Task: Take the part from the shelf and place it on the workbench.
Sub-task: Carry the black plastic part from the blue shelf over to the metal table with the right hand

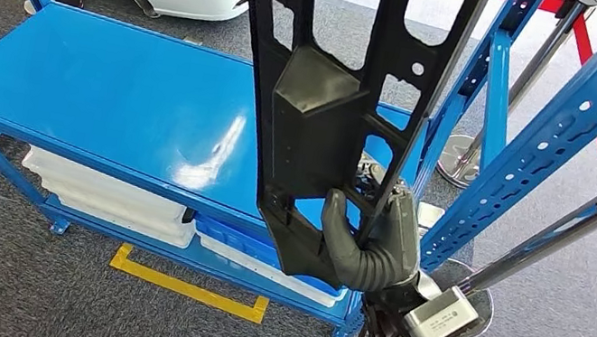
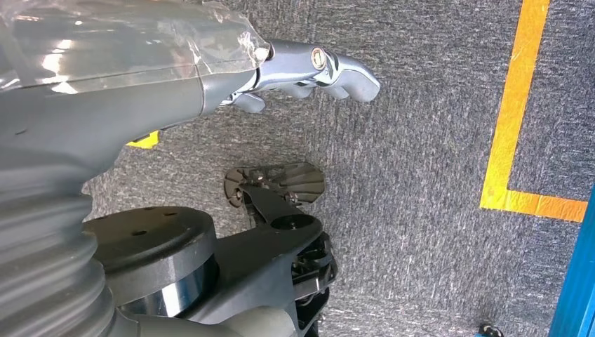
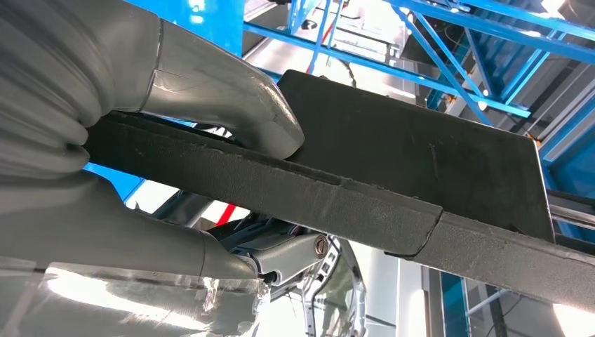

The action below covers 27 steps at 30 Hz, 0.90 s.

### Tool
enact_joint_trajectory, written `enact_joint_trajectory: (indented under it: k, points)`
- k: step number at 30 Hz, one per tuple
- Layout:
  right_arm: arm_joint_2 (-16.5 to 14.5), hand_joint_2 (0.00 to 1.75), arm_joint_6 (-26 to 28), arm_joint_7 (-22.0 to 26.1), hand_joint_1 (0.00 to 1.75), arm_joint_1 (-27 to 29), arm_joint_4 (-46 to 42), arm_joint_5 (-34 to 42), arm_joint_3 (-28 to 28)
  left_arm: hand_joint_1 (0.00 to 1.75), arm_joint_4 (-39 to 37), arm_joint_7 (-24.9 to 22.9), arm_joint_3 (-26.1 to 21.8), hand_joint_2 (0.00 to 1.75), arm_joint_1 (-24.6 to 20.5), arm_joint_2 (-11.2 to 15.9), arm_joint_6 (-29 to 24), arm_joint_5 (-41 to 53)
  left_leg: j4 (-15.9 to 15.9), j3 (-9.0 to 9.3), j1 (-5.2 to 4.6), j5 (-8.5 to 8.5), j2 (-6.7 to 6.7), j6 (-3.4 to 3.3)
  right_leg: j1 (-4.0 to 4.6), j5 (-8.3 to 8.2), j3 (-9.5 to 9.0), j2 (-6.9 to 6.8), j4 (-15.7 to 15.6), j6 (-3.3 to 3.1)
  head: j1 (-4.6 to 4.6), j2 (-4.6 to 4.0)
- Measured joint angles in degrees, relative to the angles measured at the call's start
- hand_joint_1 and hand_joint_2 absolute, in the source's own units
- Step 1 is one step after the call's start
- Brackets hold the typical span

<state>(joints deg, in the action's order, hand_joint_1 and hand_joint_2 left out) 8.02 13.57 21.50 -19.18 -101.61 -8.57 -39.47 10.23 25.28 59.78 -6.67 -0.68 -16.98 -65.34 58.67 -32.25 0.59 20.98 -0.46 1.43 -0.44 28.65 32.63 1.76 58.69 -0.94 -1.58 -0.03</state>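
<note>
Now right robot hand [image 1: 370, 240] grips the part [image 1: 335, 92] upright, long axis vertical.

You're looking at a blue metal shelf unit [image 1: 105, 99]: its glossy blue top deck sits bare in the part you can see, with only light glare on it. On the lower tier, white plastic trays [image 1: 103, 191] sit stacked toward the left, and just beside them a blue plastic bin [image 1: 242, 240] rests on another white tray [image 1: 277, 275]. The unit stands on grey carpet floor [image 1: 2, 275]. A yellow floor-marking tape strip [image 1: 188, 287] lies flat on the carpet along the unit's front edge. Perforated blue steel uprights [image 1: 558, 129] rise at your right, near the round chrome bases of stanchion posts [image 1: 458, 159] standing on the carpet.
</note>
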Motion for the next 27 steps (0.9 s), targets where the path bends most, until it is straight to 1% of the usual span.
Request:
enact_joint_trajectory:
  k: [8, 27]
  points:
    - [0.0, 1.75, 0.0, -0.2, 1.75, 0.0, 0.0, 0.2, 0.0, 0.0, 0.0, -0.3, -0.8, 1.75, 0.0, 0.0, 0.0, 0.2, 0.0, -0.01, 0.0, 0.0, 0.0, 0.0, 0.0, 0.0, 0.0, 0.0, 0.0, 0.0, 0.0, -0.01]
    - [0.0, 1.75, 0.0, -0.4, 1.75, 0.1, 0.0, 0.2, 0.0, 0.0, 0.0, -0.9, -0.9, 1.75, 0.0, 0.0, 0.0, 0.4, 0.0, 0.0, 0.0, 0.0, 0.0, 0.0, 0.0, 0.0, 0.01, 0.0, 0.0, 0.0, 0.0, 0.0]
